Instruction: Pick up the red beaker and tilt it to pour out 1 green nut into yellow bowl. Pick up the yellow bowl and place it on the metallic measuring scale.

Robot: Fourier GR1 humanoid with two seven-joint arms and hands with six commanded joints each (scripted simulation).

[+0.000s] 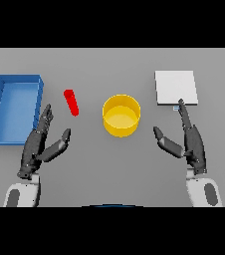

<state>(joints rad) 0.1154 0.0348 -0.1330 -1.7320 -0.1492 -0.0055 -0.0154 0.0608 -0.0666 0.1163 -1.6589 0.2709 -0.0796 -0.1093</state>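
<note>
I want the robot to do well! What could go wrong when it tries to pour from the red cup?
The red beaker is thin and looks tilted, so the open left hand might knock it away rather than grasp it. No green nut can be seen, so it may spill early or more than one may fall. The yellow bowl is small, so a nut could miss. The right hand is close to the scale and could bump it.

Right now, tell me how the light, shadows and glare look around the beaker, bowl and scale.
Head view: even, flat light on the grey table; no strong cast shadows beside the red beaker or the scale; the yellow bowl shows only mild shading inside its wall; no glare on the scale's pale top; the beaker's edges look soft.
</note>
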